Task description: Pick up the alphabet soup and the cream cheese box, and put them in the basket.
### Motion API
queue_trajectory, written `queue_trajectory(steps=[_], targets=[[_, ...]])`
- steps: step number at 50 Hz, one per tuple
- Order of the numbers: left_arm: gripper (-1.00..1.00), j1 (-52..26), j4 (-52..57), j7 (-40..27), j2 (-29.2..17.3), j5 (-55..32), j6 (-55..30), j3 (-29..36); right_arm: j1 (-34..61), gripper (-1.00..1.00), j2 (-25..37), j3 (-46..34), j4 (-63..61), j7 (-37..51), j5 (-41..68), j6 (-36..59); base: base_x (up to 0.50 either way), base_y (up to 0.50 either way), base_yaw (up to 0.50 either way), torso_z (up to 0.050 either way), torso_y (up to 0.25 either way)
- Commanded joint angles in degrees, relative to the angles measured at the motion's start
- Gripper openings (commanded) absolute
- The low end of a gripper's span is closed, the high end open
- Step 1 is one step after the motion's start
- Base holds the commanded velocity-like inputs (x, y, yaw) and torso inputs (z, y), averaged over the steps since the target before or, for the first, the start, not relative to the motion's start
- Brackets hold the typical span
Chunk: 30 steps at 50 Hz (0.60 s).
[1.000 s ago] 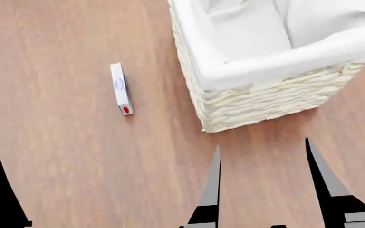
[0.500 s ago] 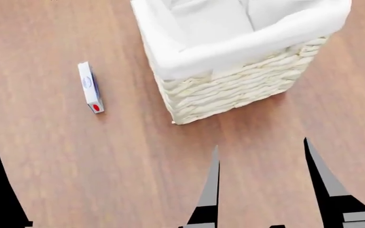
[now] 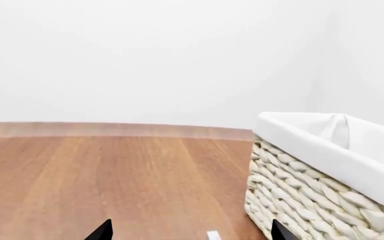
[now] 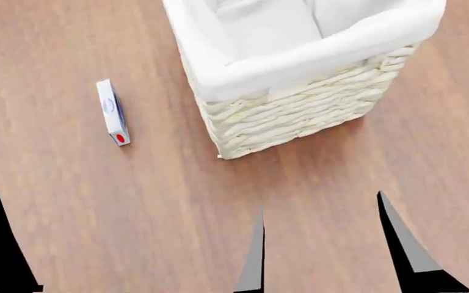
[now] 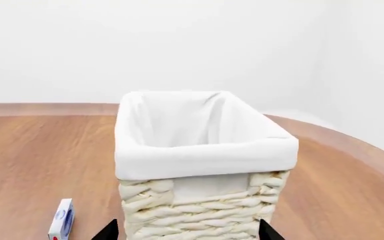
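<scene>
I see the wooden counter (image 4: 96, 213) filling the head view, its far edge meeting a white wall in both wrist views. On it stands the basket (image 4: 300, 116), wicker sides upright, white liner folded over the rim, sitting toward the far part of what I can see; nothing shows inside it. The right jaws (image 4: 324, 250) are spread wide and hold nothing, their tips near the front of the basket. Of the left jaws (image 3: 188, 231) I see two dark tips set well apart, empty. The cream cheese box (image 4: 112, 112) lies on the counter, beside the basket's left side but apart from it, red patch nearest me.
</scene>
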Motion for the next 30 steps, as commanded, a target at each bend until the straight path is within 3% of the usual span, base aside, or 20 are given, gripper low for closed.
queue_trajectory(steps=[1, 6, 13, 30], targets=[[1.00, 0.07, -0.20, 0.08, -0.29, -0.83, 0.39, -0.10, 9.92, 1.00, 16.34, -20.33, -1.23, 20.67, 8.38, -9.14, 0.00, 0.00, 0.00, 0.000, 0.000], [1.00, 0.67, -0.11, 0.01, -0.43, -0.93, 0.92, -0.23, 14.82, 1.00, 20.07, -29.51, -1.28, 25.68, 8.17, -12.62, 0.00, 0.00, 0.00, 0.000, 0.000], [1.00, 0.85, -0.12, 0.07, -0.56, -1.27, 1.35, -0.23, 27.02, 1.00, 24.31, -48.96, -1.27, 34.37, 7.66, -18.59, 0.00, 0.00, 0.00, 0.000, 0.000], [1.00, 0.49, -1.97, 0.31, -0.59, -1.75, 2.17, -0.05, 24.43, 1.00, 25.84, -54.63, -0.45, 37.52, 6.50, -22.71, 0.00, 0.00, 0.00, 0.000, 0.000]])
